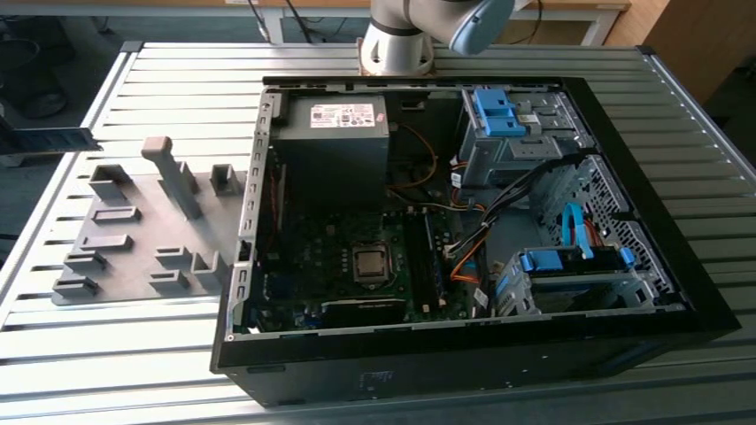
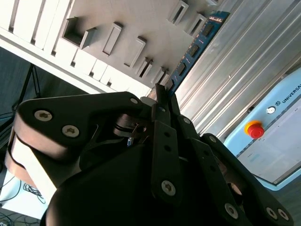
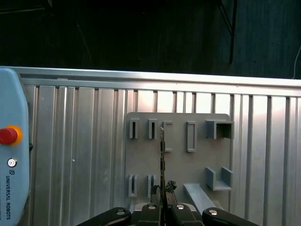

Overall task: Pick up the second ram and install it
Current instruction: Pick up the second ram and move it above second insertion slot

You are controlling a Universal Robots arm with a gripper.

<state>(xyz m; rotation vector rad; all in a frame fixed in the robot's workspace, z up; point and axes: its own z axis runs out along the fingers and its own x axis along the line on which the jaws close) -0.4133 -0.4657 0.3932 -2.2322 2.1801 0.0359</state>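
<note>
On the exterior view's left, a flat grey plastic holder plate [image 1: 142, 239] is lying on the ribbed aluminium counter [image 1: 119, 354], with blocky slotted stands and one tilted post rising from it. Just beside it toward the exterior view's right, a black computer case [image 1: 473, 350] is lying open. It is showing a grey boxy power supply [image 1: 336, 133], a dark green motherboard [image 1: 354, 257], loose cables and blue plastic drive clips [image 1: 497, 111]. The arm's pale rounded base [image 1: 396, 40] is standing behind the case.

In the first wrist view, a pale blue control pendant [image 3: 11, 160] with a round red button [image 3: 7, 135] is lying on the counter's metal slats [image 3: 84, 141]. The holder plate [image 3: 188, 165] is sitting well apart from it. The claw [image 3: 162, 206] is pinching the second ram [image 3: 162, 160] by one end, its black fingers pressing together on the board. The stick is showing edge-on as a thin dark line reaching out over the plate. Whether its far end is touching the plate cannot be told.

In the second wrist view, the claw [image 2: 161, 96], made of matte black bolted links, is gripping the same ram [image 2: 195, 47]. Its flat blue face and row of black chips are showing against the plate [image 2: 141, 19] and the slats.
</note>
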